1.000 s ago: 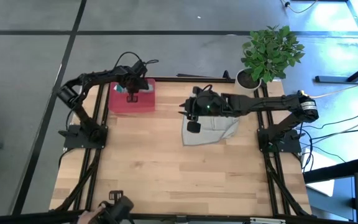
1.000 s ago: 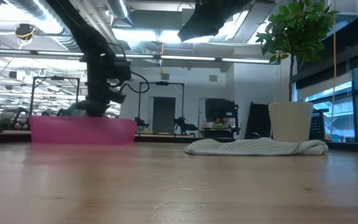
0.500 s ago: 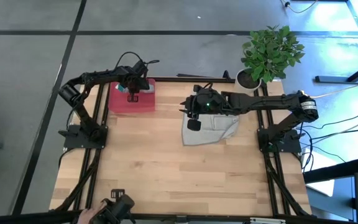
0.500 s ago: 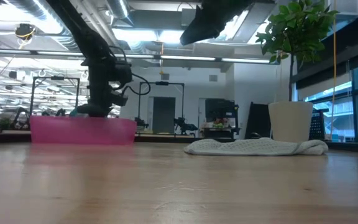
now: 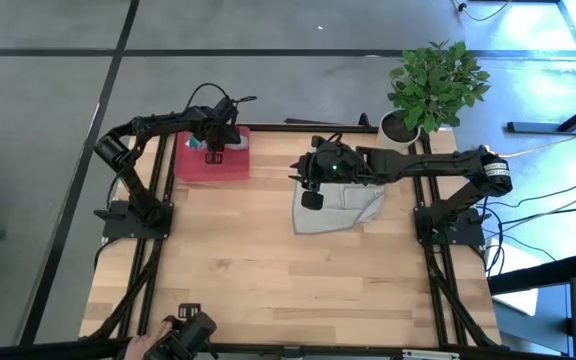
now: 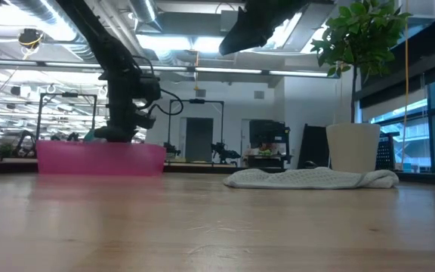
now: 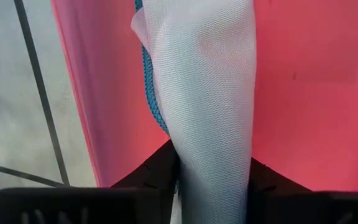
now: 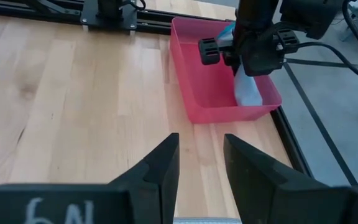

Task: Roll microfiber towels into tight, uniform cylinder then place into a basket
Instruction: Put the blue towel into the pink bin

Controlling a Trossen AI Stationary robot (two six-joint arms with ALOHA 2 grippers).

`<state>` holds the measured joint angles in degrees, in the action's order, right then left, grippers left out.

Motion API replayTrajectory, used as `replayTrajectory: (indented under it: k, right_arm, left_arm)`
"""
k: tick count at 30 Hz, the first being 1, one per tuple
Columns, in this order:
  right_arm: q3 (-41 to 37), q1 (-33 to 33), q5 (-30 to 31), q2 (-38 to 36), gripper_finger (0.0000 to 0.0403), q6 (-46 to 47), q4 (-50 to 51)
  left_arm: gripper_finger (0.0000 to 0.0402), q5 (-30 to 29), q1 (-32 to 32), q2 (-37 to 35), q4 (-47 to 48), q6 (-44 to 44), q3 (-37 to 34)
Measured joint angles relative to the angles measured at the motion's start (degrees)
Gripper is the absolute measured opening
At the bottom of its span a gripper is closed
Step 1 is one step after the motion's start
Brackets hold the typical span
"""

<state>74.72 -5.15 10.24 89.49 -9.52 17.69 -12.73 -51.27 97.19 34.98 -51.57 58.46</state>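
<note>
Plant pot [image 5: 400,125] beside grey towel [image 5: 338,208]

I have the left gripper [image 5: 213,148] reaching down at the table's far left, its 2 fingers either side of something pale. My right gripper [image 8: 199,163] hangs raised over mid-table, its 2 fingers [image 8: 160,168] parted, holding nothing.

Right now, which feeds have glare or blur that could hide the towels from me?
Low view: bright ceiling lights and window backlight the arms into silhouettes, yet the grey towel reads clearly. Left wrist view: the blue-edged white towel runs down mid-frame, weave sharp, the red tray soft behind it. High view: evenly lit. Right wrist view: clear.
</note>
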Motion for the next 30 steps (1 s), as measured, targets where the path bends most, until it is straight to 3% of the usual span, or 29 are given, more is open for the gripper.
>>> replayTrajectory:
  k: [30]
  right_arm:
    - [-0.02,0.0,0.0,0.0,0.0126,0.44,-0.22]
  left_arm:
    - [0.0102,-0.04,0.0,0.0,0.02,1.51,0.0]
